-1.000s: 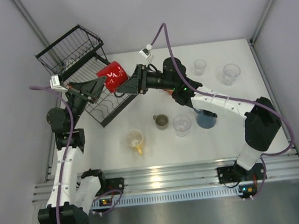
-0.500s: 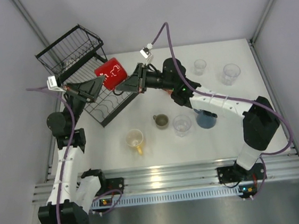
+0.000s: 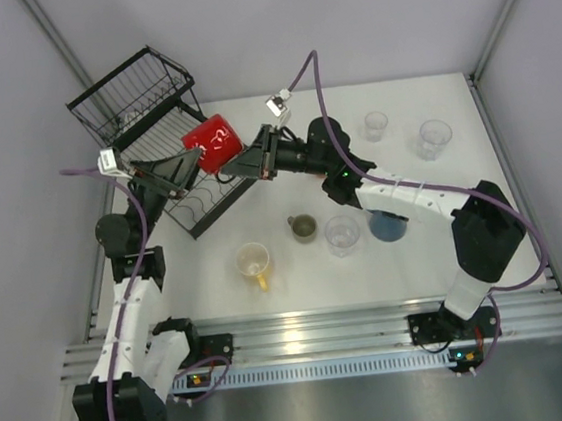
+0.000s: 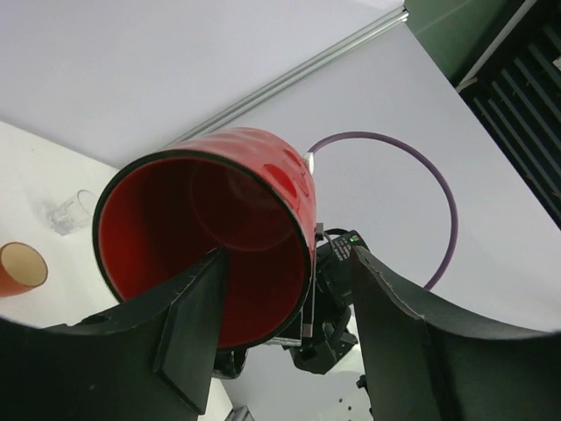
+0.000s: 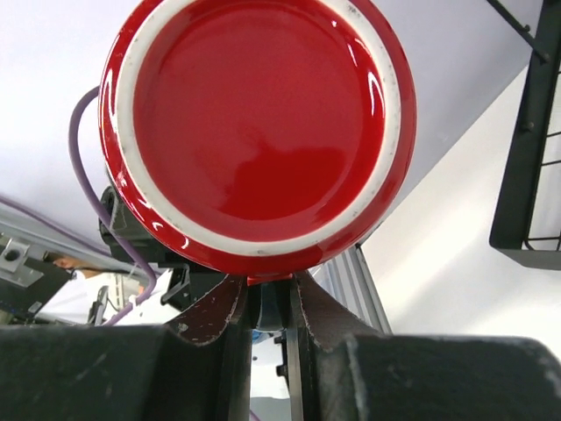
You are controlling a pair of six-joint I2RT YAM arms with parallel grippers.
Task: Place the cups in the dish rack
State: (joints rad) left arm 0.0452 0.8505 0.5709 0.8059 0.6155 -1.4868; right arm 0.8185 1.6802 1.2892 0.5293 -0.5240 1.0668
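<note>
**A:** Why is the red mug [image 3: 211, 140] up off the counter [image 3: 417, 257], on its side at the edge of the dish rack [image 3: 138, 95]?

**B:** It looks like a handover. The right claw [image 3: 244, 163] is pinched tight under its base, probably on the handle, so the mouth faces the left claw [image 3: 191, 160].

**A:** And the left?

**B:** Spread wide, with one finger [image 4: 197, 333] inside the rim and one outside. It has just let go.

No legible text (just an unreadable white squiggle [image 3: 216, 136] on the red mug [image 3: 208, 149]).
</note>
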